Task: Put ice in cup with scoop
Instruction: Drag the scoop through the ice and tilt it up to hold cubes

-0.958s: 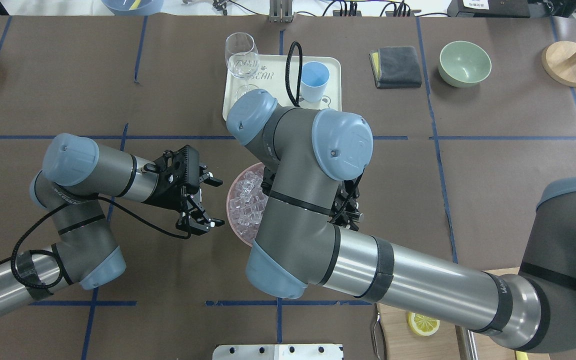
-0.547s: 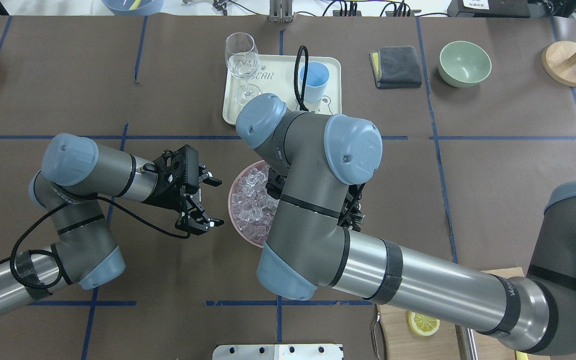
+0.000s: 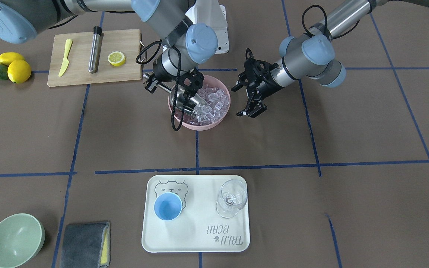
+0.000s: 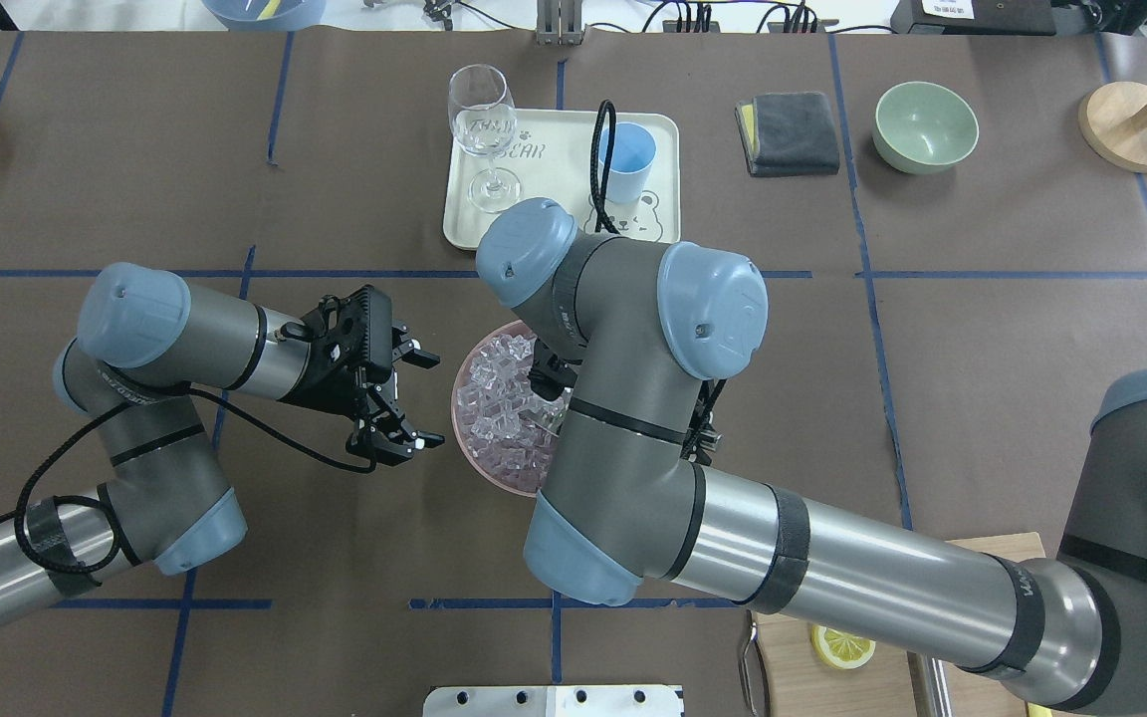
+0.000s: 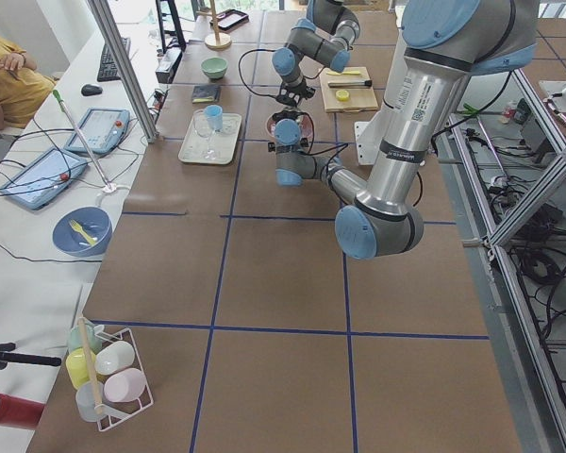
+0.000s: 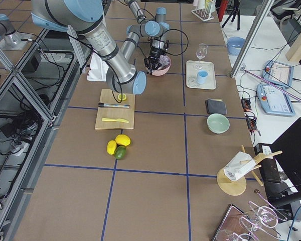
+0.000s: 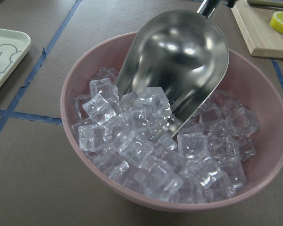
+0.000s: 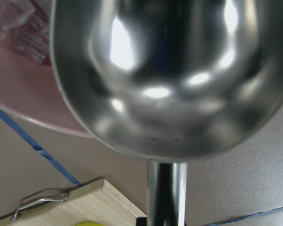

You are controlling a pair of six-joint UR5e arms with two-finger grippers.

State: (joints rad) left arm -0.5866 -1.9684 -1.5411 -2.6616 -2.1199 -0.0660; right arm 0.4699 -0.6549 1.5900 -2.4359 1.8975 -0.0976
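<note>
Ice (image 7: 146,150) fills the pink bowl (image 7: 254,94) where the right tool (image 3: 155,83) pinches the dug-in scoop (image 7: 179,61); left tool (image 4: 424,398) spread beside it.

From overhead, the right arm (image 4: 633,418) hides most of the scoop (image 7: 179,56) and the pink bowl's (image 4: 456,413) right side. The scoop's lip is buried under ice (image 7: 141,150); its handle runs off the top of the left wrist view. The right wrist view shows it blurred.

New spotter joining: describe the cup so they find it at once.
Find the cream tray across the table from the robot. Two vessels stand on it: the cup is the short, opaque light-blue one, unlike the taller clear stemmed glass.
</note>
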